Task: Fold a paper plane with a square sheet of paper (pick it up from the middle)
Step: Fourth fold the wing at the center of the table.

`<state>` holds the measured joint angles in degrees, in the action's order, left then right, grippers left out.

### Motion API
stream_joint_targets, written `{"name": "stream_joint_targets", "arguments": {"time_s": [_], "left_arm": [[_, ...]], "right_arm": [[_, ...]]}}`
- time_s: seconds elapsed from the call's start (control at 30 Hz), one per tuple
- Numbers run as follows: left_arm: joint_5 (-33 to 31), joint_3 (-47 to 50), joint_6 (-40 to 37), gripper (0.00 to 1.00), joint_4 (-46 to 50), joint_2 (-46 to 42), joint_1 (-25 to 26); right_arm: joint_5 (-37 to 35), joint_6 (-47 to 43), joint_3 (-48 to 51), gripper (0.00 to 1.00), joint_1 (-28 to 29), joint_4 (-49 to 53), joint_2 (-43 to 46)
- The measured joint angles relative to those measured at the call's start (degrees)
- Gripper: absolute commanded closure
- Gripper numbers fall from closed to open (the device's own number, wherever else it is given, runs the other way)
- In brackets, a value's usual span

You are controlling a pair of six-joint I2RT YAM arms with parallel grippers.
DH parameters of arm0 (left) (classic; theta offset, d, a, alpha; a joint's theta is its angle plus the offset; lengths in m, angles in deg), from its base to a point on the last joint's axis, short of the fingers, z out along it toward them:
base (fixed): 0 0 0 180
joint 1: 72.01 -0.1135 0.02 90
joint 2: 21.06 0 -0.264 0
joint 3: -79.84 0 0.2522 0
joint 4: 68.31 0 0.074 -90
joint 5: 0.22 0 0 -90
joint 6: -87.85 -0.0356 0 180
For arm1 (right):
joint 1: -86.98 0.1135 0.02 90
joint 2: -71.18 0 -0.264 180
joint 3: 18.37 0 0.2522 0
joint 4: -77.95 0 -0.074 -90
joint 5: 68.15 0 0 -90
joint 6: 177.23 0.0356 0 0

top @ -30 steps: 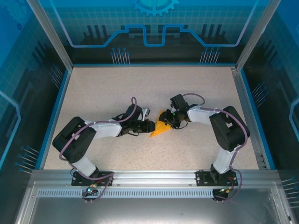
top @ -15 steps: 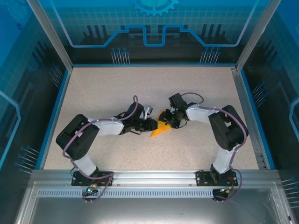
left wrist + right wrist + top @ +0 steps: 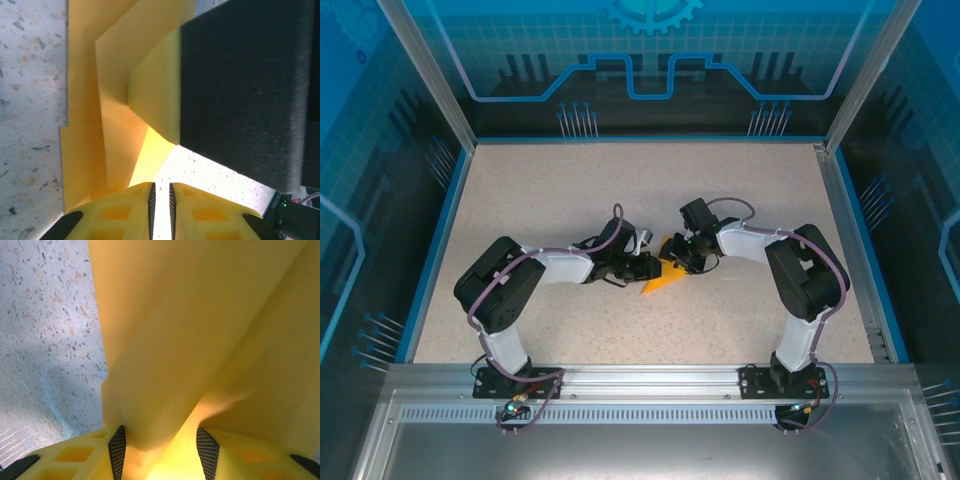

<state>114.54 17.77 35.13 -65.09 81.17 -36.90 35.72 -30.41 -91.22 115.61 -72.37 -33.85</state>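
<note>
Both arms reach inward from their bases and meet near mid-table, elbows bowed outward. The left gripper (image 3: 650, 268) has its pads (image 3: 151, 202) nearly together — a thin slit between them. The right gripper (image 3: 686, 254) stands part-open, its pads (image 3: 117, 450) well apart.

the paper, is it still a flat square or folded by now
Folded. The paper shows creased, overlapping flaps in the left wrist view, and from above it is a narrow pointed wedge, not a square.
</note>
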Motion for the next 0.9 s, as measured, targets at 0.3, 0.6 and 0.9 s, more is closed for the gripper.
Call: {"name": "stream_joint_targets", "arguments": {"time_s": [0.3, 0.6, 0.9], "left_arm": [[-1.62, -0.15, -0.20, 0.84, 1.33, 0.81, 0.00], [-2.62, -0.70, -0.20, 0.86, 1.97, 1.88, 0.00], [-3.10, -0.85, -0.35, 0.87, 2.75, 1.88, 0.00]], "right_arm": [[0.00, -0.02, -0.48, 0.53, 0.00, 0.59, -0.26], [-0.04, -0.02, -0.66, 0.54, 0.00, 0.98, -0.39], [-0.39, -0.02, -1.84, 0.59, 0.00, 2.78, -1.18]]}}
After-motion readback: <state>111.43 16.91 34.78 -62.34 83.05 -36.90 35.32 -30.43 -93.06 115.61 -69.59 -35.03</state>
